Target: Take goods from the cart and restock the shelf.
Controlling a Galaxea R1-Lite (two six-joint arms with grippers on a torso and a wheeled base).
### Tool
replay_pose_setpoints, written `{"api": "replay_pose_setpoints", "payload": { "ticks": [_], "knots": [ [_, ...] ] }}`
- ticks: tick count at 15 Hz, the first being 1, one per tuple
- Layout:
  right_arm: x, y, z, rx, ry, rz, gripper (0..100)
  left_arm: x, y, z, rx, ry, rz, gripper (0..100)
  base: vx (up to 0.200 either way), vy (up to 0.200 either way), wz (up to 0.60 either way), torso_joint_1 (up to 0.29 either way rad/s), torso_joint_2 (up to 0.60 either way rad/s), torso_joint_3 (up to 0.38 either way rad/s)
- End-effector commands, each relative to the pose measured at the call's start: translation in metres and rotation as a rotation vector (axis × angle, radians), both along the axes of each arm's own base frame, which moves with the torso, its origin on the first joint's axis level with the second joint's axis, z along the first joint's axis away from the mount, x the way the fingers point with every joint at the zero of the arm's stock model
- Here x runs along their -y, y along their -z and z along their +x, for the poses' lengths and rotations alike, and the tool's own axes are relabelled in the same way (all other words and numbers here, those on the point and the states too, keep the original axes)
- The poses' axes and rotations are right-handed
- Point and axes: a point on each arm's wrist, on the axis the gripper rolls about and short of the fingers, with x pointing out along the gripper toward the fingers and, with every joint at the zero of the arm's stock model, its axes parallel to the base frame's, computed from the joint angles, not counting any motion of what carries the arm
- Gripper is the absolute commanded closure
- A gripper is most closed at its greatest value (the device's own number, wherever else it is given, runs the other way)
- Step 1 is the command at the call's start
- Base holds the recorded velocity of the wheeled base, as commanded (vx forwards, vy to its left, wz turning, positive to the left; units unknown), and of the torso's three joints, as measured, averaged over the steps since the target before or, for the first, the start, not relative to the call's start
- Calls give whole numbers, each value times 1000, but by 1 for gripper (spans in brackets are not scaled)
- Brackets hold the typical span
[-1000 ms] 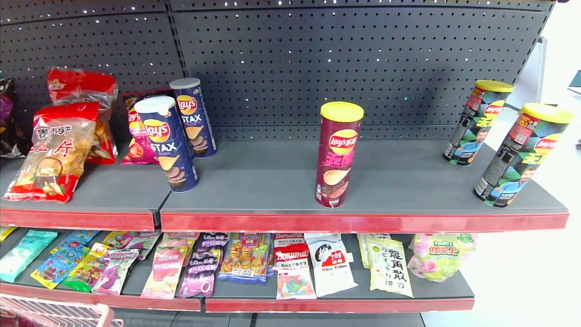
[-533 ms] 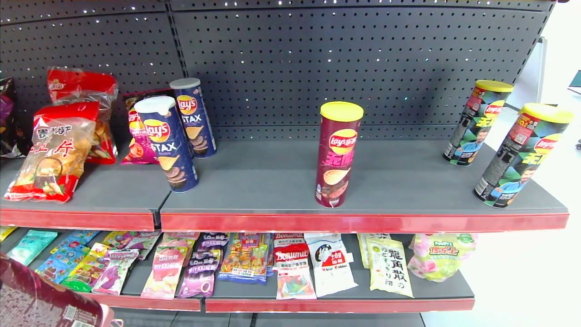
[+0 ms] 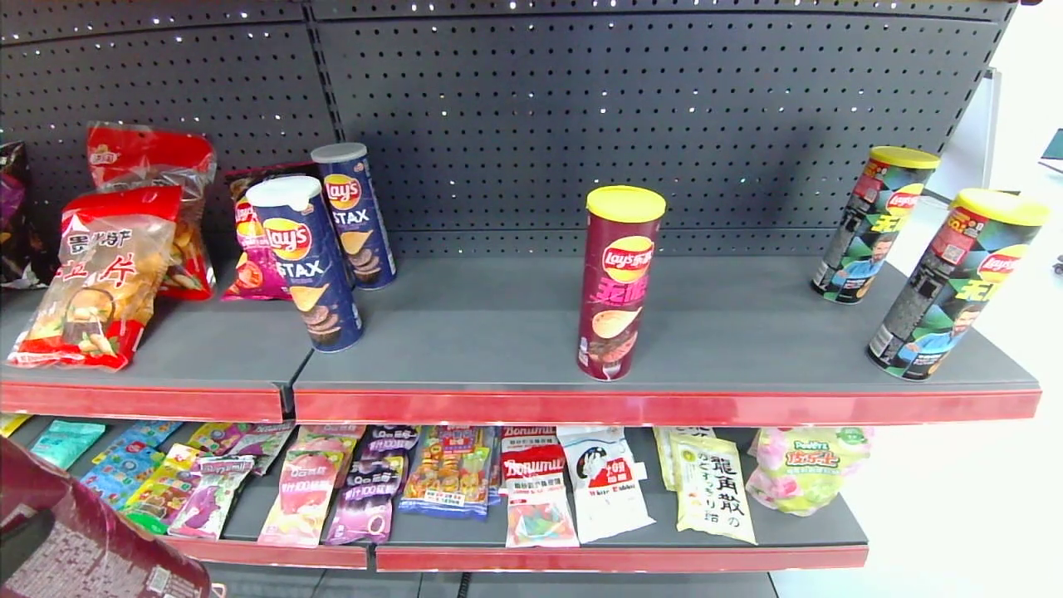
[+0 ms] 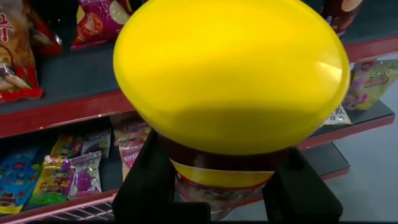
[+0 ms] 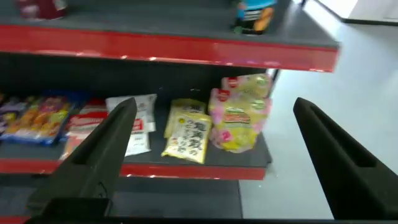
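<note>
A maroon chip can with a yellow lid [image 4: 230,68] sits between the fingers of my left gripper [image 4: 224,183], which is shut on it. The same can [image 3: 91,548] pokes into the head view at the bottom left, in front of the lower shelf's left end, with a dark finger [image 3: 21,536] against it. A matching maroon can [image 3: 619,282] stands upright near the front of the upper shelf [image 3: 498,332]. My right gripper [image 5: 214,168] hangs open with nothing in it, in front of the lower shelf's right end.
Two blue cans [image 3: 307,262] and snack bags [image 3: 91,274] stand at the upper shelf's left. Two black-green cans [image 3: 955,286] stand at its right end. Bare shelf lies either side of the maroon can. Sachets [image 3: 448,473] cover the lower shelf. A pink cart wire [image 4: 62,211] is below.
The maroon can in my left gripper has risen into the head view at the bottom left, covering the pink cart's rim. Nothing on the shelves has moved.
</note>
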Motion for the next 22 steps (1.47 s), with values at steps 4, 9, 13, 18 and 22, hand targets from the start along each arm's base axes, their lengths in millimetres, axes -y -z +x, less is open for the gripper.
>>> {"api": "replay_pose_setpoints", "payload": {
  "ticks": [4, 9, 13, 18, 22],
  "knots": [
    [2, 4, -1, 2, 68, 18, 0, 0, 10, -1, -4, 1, -8, 100, 0, 0, 0, 0, 0, 0],
    [1, 12, -7, 12, -85, 82, 0, 1, 13, 2, -7, 32, -12, 100, 0, 0, 0, 0, 0, 0],
    [1, 12, -7, 12, -47, 91, 0, 1, 10, 6, -20, 32, -11, 100, 0, 0, 0, 0, 0, 0],
    [1, 12, -7, 12, -45, 88, 0, 3, -1, 25, 14, 29, -14, 100, 0, 0, -360, 2, 0, 0],
    [1, 12, -7, 12, -45, 88, 0, 4, -9, 34, 17, 29, -14, 100, 0, 0, -600, 7, 5, 1]
  ]
}}
